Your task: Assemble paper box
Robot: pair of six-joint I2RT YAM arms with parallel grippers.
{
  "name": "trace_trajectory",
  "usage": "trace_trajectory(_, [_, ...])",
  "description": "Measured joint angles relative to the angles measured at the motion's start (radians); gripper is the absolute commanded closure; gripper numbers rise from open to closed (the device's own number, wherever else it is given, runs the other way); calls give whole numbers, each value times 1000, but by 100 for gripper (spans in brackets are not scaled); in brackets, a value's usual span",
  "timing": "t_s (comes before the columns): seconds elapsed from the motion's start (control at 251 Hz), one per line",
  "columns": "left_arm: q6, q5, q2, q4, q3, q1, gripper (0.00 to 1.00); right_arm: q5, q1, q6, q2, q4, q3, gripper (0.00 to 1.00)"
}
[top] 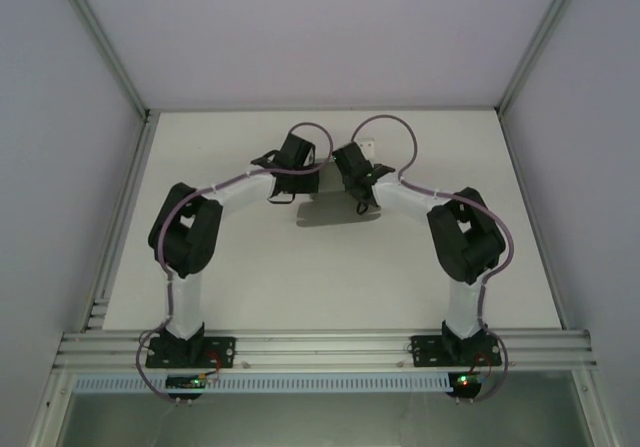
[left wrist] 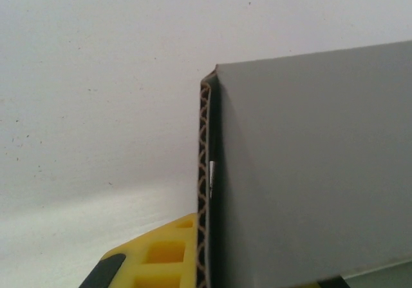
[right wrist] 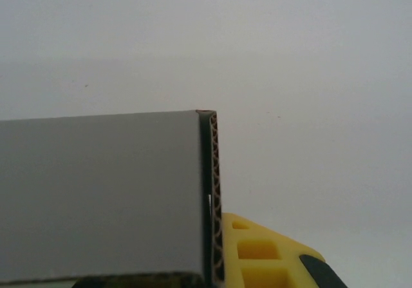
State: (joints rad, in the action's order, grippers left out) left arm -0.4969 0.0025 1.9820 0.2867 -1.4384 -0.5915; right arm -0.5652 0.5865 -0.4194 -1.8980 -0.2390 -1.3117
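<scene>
White matte table, two black-and-white arms reaching in from the near rail and meeting at the far middle.

Small shallow grey corrugated-card paper box is held up above the table between the two wrists, walls up, so judged mostly formed.

Left gripper is on the box's left end and right gripper on its right end, one per short wall.

Left wrist view: yellow ribbed finger lies flush on the outside of the end wall, with the grey panel on the other side. The jaws are pressed together on that wall. The inner finger is hidden by the card.

Right wrist view mirrors it: yellow finger sits against the outer face, and a dark strip under the grey panel sits just beside the wall. Reads as a pinch on the wall; the inner pad isn't clearly visible.

Fluted cut edge shows a doubled-over wall.

Handling, as a judgement:
- The box is light and will slide on the table if pushed from one side only.
- It is stiff along the flutes but creases across them.
- The smooth grey face is slippery.
- The folded walls will want to spring open.
- Grip low on the doubled end walls near the corners, not mid-panel.
- Squeeze lightly, since the flutes crush.
</scene>
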Motion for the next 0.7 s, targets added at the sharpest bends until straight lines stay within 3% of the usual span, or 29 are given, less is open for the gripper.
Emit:
trace_trajectory(0.279, [-67,-106,31,121,-87,-31,100,-60,28,-68,-2,-45,-7,90])
trace_trajectory(0.483, [-10,-111,20,129,-74,-21,100,8,25,-12,66,38,81,50])
trace_trajectory(0.575, [61,-85,-9,114,-37,-6,100,121,12,36,157,95,161,3])
trace_trajectory(0.698, [204,-20,-47,113,-31,16,100,302,7,106,328,175,256,2])
